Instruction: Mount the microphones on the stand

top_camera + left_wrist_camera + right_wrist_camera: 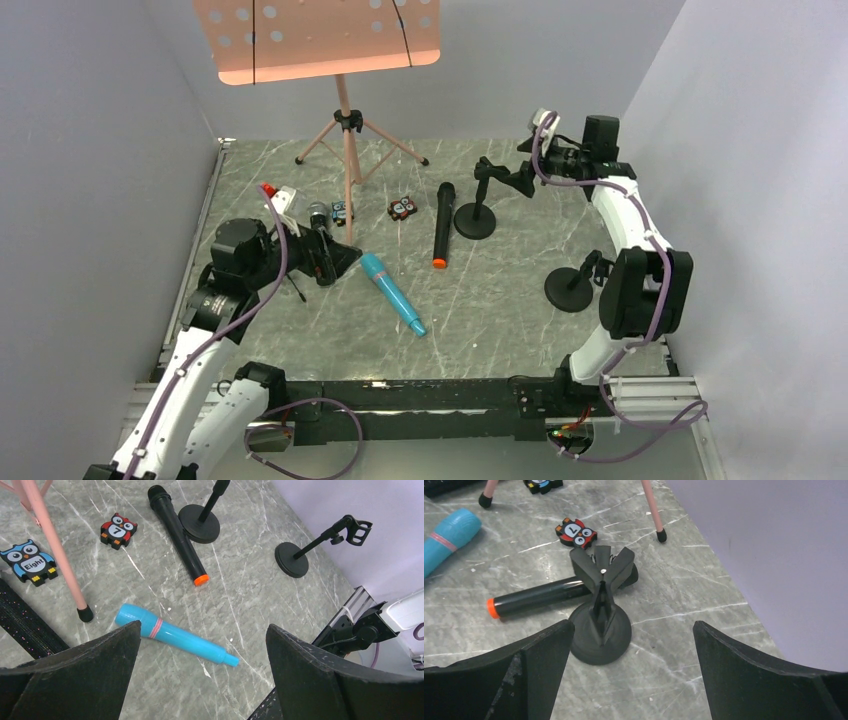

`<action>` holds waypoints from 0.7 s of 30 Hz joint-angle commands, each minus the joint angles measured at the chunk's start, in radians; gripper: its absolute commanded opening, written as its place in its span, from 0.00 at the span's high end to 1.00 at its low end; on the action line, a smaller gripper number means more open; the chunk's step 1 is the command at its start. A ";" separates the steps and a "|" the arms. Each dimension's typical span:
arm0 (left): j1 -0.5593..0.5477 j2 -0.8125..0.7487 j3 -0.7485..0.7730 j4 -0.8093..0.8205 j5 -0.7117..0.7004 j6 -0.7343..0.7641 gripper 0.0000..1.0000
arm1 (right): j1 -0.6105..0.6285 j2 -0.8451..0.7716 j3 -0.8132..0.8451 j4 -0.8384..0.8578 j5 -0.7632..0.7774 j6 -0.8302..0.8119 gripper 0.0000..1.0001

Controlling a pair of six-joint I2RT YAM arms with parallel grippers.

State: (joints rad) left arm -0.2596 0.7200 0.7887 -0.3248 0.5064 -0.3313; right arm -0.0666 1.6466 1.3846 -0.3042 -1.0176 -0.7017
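Note:
The turquoise microphone (392,292) lies flat mid-table and also shows in the left wrist view (175,637). My left gripper (335,262) hovers over its head end, open and empty (202,675). The black microphone with the orange end (441,226) lies beside a black desk stand (474,218). My right gripper (522,165) is open and empty just to the right of that stand's clip (601,567), with the stand's base (600,632) near its left finger. A second black stand (570,288) is at the right. The silver mesh head (318,213) shows behind my left gripper, its body hidden.
A pink tripod music stand (345,130) is at the back, one leg (55,555) near my left gripper. Small owl pieces (402,208) (340,210) lie near its feet. Grey walls close in the left, right and back sides.

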 commanded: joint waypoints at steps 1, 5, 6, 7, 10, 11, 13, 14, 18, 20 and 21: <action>-0.004 -0.031 -0.004 -0.004 -0.013 0.001 0.01 | 0.036 0.054 0.096 -0.046 0.004 -0.095 0.08; -0.004 -0.045 -0.014 0.000 -0.010 -0.003 0.01 | 0.053 0.108 0.164 -0.114 0.002 -0.137 0.17; -0.004 -0.045 -0.016 0.000 -0.010 -0.003 0.01 | 0.054 0.118 0.174 -0.130 0.000 -0.152 0.19; -0.004 -0.045 -0.018 -0.001 -0.010 -0.003 0.01 | 0.056 0.125 0.181 -0.142 -0.003 -0.169 0.21; -0.003 -0.043 -0.020 0.000 -0.009 -0.002 0.01 | 0.062 0.134 0.198 -0.177 -0.008 -0.205 0.28; -0.004 -0.041 -0.020 0.000 -0.009 -0.002 0.01 | 0.062 0.138 0.204 -0.200 -0.014 -0.222 0.31; -0.003 -0.037 -0.019 0.002 -0.007 0.000 0.01 | 0.062 0.140 0.210 -0.223 -0.018 -0.242 0.38; -0.004 -0.035 -0.019 0.004 -0.007 -0.001 0.01 | 0.062 0.141 0.213 -0.235 -0.020 -0.257 0.44; -0.004 -0.029 -0.013 0.006 -0.004 -0.002 0.01 | 0.062 0.138 0.212 -0.264 -0.024 -0.287 0.67; -0.004 -0.028 -0.011 0.006 -0.001 -0.003 0.01 | 0.062 0.135 0.212 -0.273 -0.029 -0.294 0.74; -0.004 -0.027 -0.010 0.005 -0.001 -0.004 0.01 | 0.062 0.132 0.213 -0.278 -0.033 -0.294 0.78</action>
State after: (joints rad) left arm -0.2596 0.6903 0.7677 -0.3389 0.4999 -0.3313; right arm -0.0059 1.7878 1.5551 -0.5488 -1.0084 -0.9291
